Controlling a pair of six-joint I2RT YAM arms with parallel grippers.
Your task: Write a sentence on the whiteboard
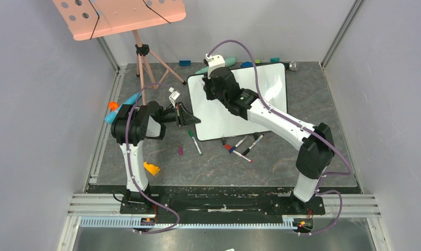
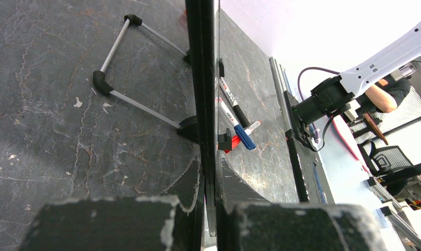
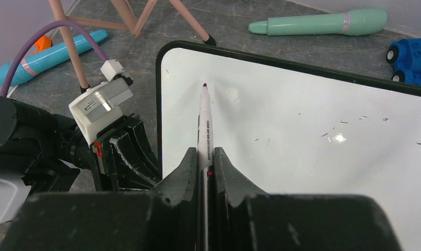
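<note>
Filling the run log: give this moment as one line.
left gripper: shut on whiteboard edge | right gripper: shut on marker, tip near board corner | sentence: none visible

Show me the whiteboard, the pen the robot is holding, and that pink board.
whiteboard (image 1: 214,119): top external view, bare white face.
marker (image 3: 205,130): right wrist view, midway along its white barrel.
pink perforated board (image 1: 119,15): top external view, its pink face.

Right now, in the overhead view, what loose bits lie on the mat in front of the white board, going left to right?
Yellow-orange wedge → small magenta piece → green-capped marker → cluster of markers.
</note>
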